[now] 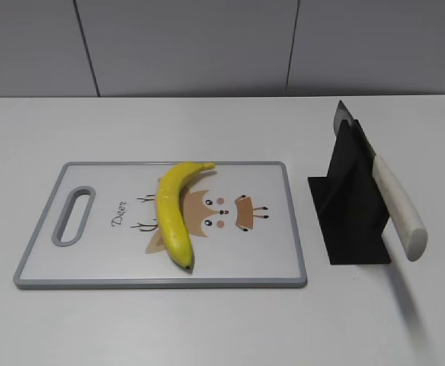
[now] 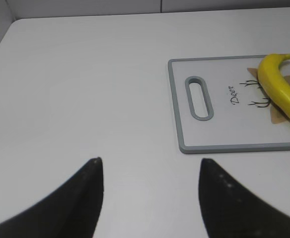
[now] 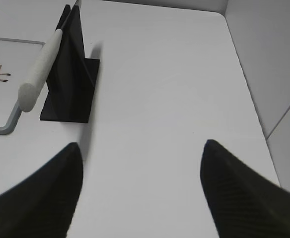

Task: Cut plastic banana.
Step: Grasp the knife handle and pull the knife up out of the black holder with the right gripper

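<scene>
Yellow thing: the plastic banana (image 1: pixel 175 210) is bright and shiny. It lies flat on the cutting board (image 1: pixel 283 229), across the deer picture, with its dark tip near the front edge.
Why it lies there: I think the board is the safe spot for cutting, so the banana waits on it, whole and uncut.
Knife: the knife (image 1: pixel 396 207) has a pale handle. It sits tilted in a black stand (image 1: pixel 352 206) on the white table (image 1: pixel 207 328), just right of the board.
Why it sits so: the handle sticks out and up, so I guess my right hand can grab it easily.
My left hand: my left hand (image 2: pixel 150 171) is spread wide and holds nothing. It hangs over bare table, left of the board. The banana is well apart from it, far over on the right.
My right hand: my right hand (image 3: pixel 142 158) is spread wide too, and empty. The knife handle is ahead and to its left, not touching. I cannot see the banana from here.
Next job: I think I take the knife first.
</scene>
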`<state>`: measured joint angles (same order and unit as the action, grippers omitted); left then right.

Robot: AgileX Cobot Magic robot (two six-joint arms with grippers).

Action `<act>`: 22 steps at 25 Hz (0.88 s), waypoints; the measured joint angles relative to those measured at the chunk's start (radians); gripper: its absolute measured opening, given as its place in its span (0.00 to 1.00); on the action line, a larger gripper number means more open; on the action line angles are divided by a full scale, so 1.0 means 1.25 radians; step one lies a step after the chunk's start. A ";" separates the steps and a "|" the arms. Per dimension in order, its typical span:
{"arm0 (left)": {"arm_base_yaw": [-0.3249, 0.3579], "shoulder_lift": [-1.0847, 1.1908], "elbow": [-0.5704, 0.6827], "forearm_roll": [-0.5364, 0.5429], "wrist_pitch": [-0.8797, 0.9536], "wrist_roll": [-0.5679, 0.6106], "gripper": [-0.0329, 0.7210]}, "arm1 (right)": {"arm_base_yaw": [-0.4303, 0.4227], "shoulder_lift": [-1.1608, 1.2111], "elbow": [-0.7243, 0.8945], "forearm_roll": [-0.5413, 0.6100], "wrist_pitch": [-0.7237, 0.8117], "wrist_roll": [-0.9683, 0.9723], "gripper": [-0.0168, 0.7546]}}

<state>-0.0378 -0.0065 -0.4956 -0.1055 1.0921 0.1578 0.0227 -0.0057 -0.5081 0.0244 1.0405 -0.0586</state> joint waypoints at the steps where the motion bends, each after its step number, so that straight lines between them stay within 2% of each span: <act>1: 0.000 0.000 0.000 0.000 0.000 -0.001 0.83 | 0.000 0.000 0.000 0.000 0.000 0.000 0.77; 22: 0.000 0.000 0.000 0.000 0.000 -0.001 0.83 | 0.000 0.000 0.000 0.000 0.000 0.000 0.77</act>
<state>-0.0378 -0.0065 -0.4956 -0.1055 1.0921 0.1567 0.0227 -0.0057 -0.5081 0.0247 1.0405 -0.0586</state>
